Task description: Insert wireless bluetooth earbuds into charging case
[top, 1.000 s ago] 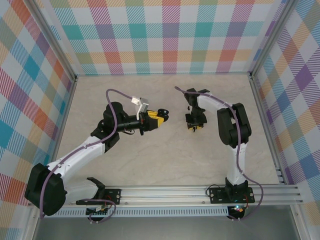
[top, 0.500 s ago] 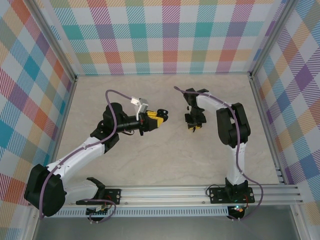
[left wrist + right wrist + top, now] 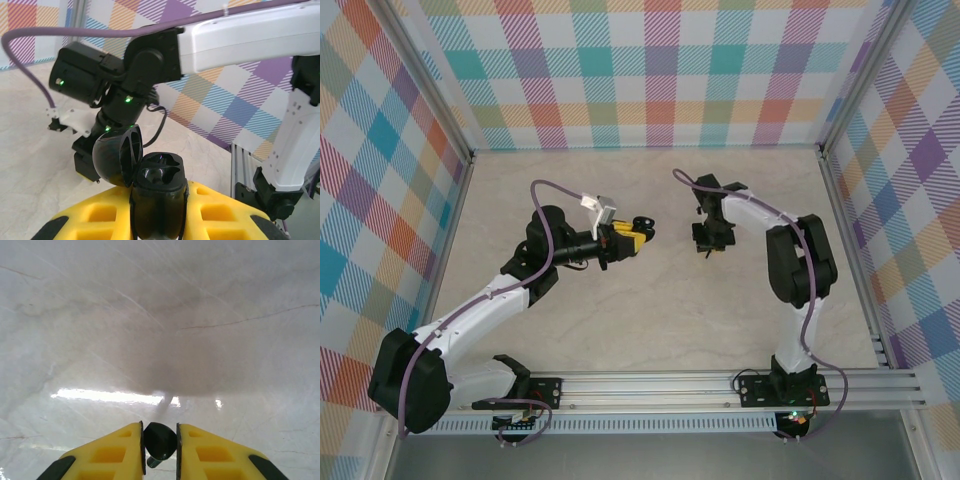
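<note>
My left gripper (image 3: 634, 234) is shut on the black charging case (image 3: 644, 222), holding it up above the table. In the left wrist view the case (image 3: 158, 215) stands upright between the yellow fingers (image 3: 225, 210). Its lid (image 3: 116, 156) is swung open to the left, and both sockets (image 3: 161, 172) are bare. To the case's right, my right gripper (image 3: 708, 240) hangs low over the marble. In the right wrist view a small black earbud (image 3: 160, 441) is pinched between the yellow fingers (image 3: 115, 452), its stem pointing down.
The pale marble tabletop (image 3: 650, 320) is walled by checked panels (image 3: 650, 70) on three sides. An aluminium rail (image 3: 720, 385) runs along the near edge. In the left wrist view the right arm's black wrist (image 3: 100, 80) hangs just beyond the case.
My right gripper has shut on the black earbud and shifted slightly toward the back. Its elbow has swung to the right. The left arm and the case have not moved.
</note>
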You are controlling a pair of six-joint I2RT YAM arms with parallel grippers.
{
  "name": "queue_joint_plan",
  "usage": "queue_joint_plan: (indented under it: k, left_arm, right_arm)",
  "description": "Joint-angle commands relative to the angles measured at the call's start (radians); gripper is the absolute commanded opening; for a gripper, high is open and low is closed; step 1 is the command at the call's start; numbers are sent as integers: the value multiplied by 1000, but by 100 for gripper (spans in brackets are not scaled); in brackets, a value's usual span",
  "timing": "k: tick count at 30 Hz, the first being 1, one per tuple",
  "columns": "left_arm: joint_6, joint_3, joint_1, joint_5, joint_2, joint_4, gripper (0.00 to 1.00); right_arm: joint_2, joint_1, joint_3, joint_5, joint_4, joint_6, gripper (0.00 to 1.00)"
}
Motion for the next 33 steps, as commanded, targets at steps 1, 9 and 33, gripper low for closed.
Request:
queue_joint_plan:
  k: [1,9,33]
  left_arm:
    - [15,-15,5,-40,-19,-23,9]
    - [13,-13,5,-123,4,-75,9]
    - [-61,28,7,-158,200,-86,7]
  right_arm:
    - [-52,4,-41,-12,66,-2,21]
    - [-121,4,-120,-77,151,-31,21]
    - [-438,17,-227,-351,300,-46,20]
